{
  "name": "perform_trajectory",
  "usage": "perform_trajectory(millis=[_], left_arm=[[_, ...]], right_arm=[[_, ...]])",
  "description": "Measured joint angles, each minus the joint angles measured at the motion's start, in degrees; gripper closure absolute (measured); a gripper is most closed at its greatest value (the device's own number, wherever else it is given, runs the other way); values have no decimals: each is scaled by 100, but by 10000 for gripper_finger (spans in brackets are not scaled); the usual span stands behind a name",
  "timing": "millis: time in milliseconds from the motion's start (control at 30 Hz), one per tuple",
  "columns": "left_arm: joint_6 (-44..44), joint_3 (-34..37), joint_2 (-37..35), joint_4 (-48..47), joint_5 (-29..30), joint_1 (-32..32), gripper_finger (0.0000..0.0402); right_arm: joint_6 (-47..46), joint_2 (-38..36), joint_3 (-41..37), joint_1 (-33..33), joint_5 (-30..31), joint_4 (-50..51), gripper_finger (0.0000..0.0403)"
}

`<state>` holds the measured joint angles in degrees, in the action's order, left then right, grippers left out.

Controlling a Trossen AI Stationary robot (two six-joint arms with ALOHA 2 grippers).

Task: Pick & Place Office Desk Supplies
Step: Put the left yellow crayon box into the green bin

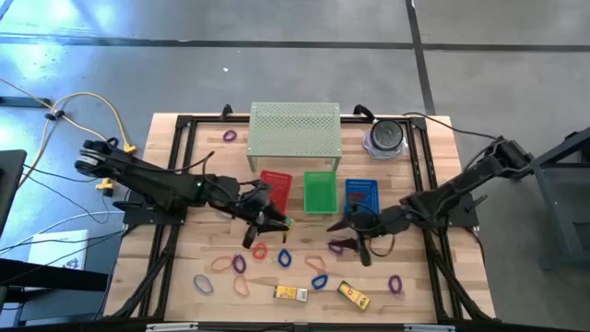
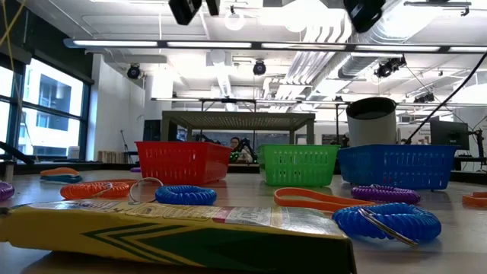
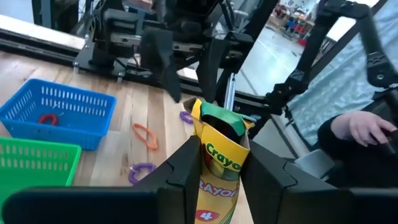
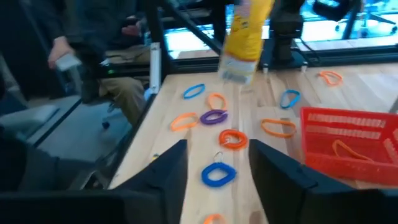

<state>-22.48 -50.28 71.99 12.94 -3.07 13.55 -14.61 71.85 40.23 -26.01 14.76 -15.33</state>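
Crayon box [image 3: 219,163], yellow and green, clamped upright between the left gripper [image 3: 219,171] fingers, seen closest in the left wrist view; blue basket [image 3: 59,115] with a red loop inside and a green basket [image 3: 34,163] beside it, an orange loop [image 3: 145,135] and purple loops on the wood beyond; a person's hand [image 3: 364,127] off the table edge.

High view, straight down: left gripper [image 1: 267,221] above the table just in front of the red basket [image 1: 275,189], green basket [image 1: 320,193] and blue basket [image 1: 361,195] in a row; right gripper [image 1: 358,231] in front of the blue basket. 2 more yellow boxes [image 1: 290,293] flat near the front edge, coloured loops [image 1: 241,264] scattered around them. Perforated green shelf [image 1: 295,134] at the back, a round container [image 1: 385,138] beside it.

Low view, table height: a yellow box [image 2: 175,228] lying flat nearest the lens, blue coiled loops [image 2: 386,221] and orange ones around it, 3 baskets behind; dark gripper fingertips visible at the top edge.

Right wrist view: right gripper [image 4: 217,163] fingers spread apart with nothing between them, over a blue loop [image 4: 217,175]; held yellow box [image 4: 245,37] visible farther off, red basket [image 4: 351,140] to one side with an orange loop inside.
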Motion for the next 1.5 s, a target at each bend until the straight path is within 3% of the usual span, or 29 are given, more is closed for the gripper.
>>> perform_trajectory(millis=[267, 467, 633, 933, 1233, 1500], left_arm=[[444, 2, 283, 678, 70, -50, 308], [887, 0, 457, 1178, 884, -2, 308], [798, 2, 571, 1393, 2128, 34, 308], [681, 4, 1075, 2181, 3758, 175, 308], [892, 2, 1322, 2785, 3929, 163, 308], [872, 2, 1320, 2856, 3943, 138, 308]], right_arm=[[311, 836, -2, 589, -24, -1354, 114], [540, 1183, 0, 782, 74, -2214, 78], [690, 1375, -2, 858, 227, -2516, 76], [1308, 1480, 0, 794, 1687, -2609, 76], [1668, 1480, 0, 811, 2427, -2632, 79], [1792, 1480, 0, 948, 2429, -2728, 145]])
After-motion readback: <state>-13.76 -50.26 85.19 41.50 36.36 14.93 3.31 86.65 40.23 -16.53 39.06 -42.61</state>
